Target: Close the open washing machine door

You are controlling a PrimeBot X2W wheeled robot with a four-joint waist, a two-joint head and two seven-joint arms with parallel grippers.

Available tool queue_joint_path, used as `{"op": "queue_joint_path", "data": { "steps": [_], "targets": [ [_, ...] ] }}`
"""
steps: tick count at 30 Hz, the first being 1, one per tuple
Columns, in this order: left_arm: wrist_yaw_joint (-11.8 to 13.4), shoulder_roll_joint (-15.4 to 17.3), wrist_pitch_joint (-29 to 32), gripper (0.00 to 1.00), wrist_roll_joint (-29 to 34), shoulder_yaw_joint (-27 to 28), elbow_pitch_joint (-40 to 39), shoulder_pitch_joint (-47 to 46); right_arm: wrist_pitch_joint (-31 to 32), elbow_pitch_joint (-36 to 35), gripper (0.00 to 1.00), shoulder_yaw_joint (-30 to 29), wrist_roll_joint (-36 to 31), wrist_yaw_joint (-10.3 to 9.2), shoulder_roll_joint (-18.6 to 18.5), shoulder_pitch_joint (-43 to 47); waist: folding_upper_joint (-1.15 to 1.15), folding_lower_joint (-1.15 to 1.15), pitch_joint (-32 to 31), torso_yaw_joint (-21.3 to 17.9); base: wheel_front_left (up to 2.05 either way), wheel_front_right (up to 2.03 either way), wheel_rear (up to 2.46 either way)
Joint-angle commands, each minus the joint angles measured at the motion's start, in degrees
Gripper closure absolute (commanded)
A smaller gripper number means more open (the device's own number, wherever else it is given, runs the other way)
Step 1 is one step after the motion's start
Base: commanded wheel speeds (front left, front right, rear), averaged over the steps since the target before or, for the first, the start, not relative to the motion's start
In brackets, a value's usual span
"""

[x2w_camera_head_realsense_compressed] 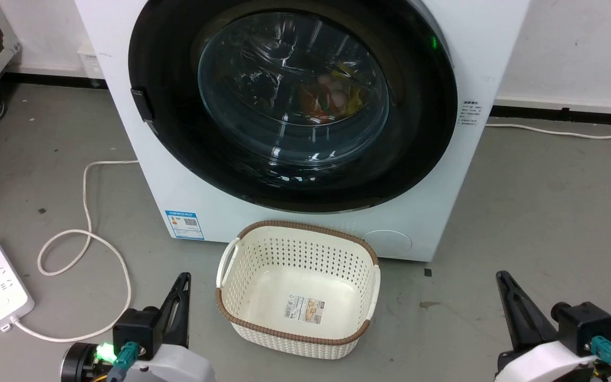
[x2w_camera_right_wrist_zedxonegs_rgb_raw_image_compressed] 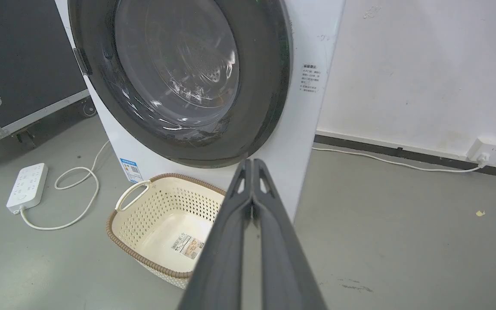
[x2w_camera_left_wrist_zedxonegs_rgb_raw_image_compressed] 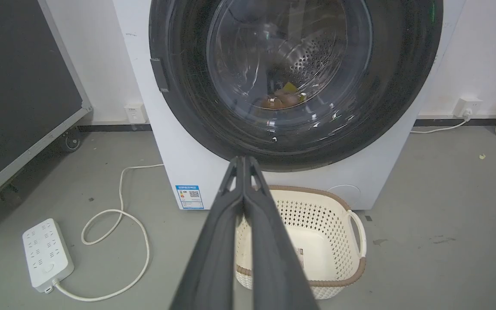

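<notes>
Parked low w/ L gripper (x2w_camera_head_realsense_compressed: 182, 286) & R gripper (x2w_camera_head_realsense_compressed: 504, 284) clenched empty, flanking basket (x2w_camera_head_realsense_compressed: 305, 225), well short of door (x2w_camera_head_realsense_compressed: 292, 106) ahead & above, seemingly flush on washer (x2w_camera_head_realsense_compressed: 199, 204), so prob no push needed.

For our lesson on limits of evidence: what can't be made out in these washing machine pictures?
Head view: top of the washing machine, cut off by the upper edge.
Head view: coloured items behind the washing machine door, blurred by glass reflections.
Head view: blue label print, too small.
Left wrist view: part of the basket, hidden by the left gripper.
</notes>
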Motion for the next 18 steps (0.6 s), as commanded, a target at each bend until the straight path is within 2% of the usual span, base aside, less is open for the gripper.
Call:
{"op": "queue_joint_path", "data": {
  "steps": [1, 18],
  "targets": [
    [0.4, -0.3, 0.3, 1.0, 0.4, 0.4, -0.5, -0.7, 0.1, -0.5, 1.0, 0.1, -0.4, -0.03, 0.2, -0.9, 0.0, 0.0, 0.0, 0.0, 0.0, 0.0, 0.0],
    [1.2, -0.7, 2.3, 1.0, 1.3, 1.4, -1.7, -0.8, 1.7, -0.7, 1.0, 0.9, -1.5, -0.04, 0.2, -1.6, 0.0, 0.0, 0.3, -0.3, 0.0, 0.0, 0.0]
  ]
}}
